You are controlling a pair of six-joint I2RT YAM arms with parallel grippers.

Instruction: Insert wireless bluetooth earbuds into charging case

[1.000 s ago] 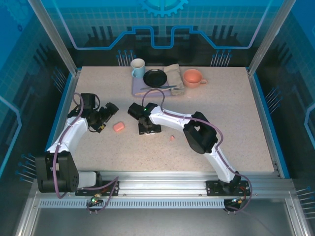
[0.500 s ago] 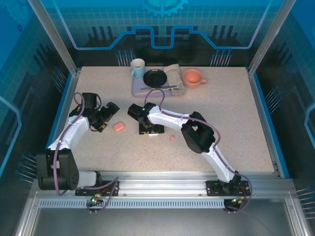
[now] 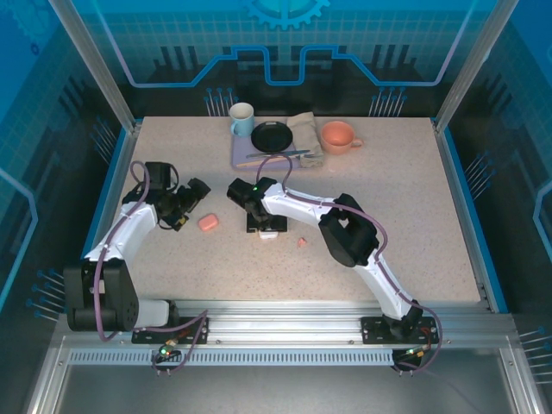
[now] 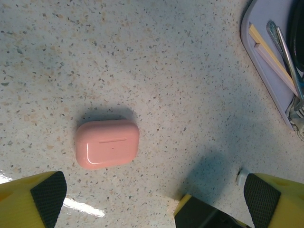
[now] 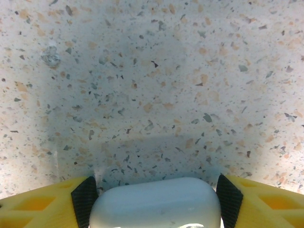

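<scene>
White case (image 5: 154,211) within right claw (image 5: 154,199), pink case (image 4: 107,143) ahead of left claw (image 4: 153,194)

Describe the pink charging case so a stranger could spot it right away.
On the speckled table, look beside the open left gripper. The pink case lies there, shut and untouched. It is salmon, unlike the white case between the jaws of the right gripper.
</scene>
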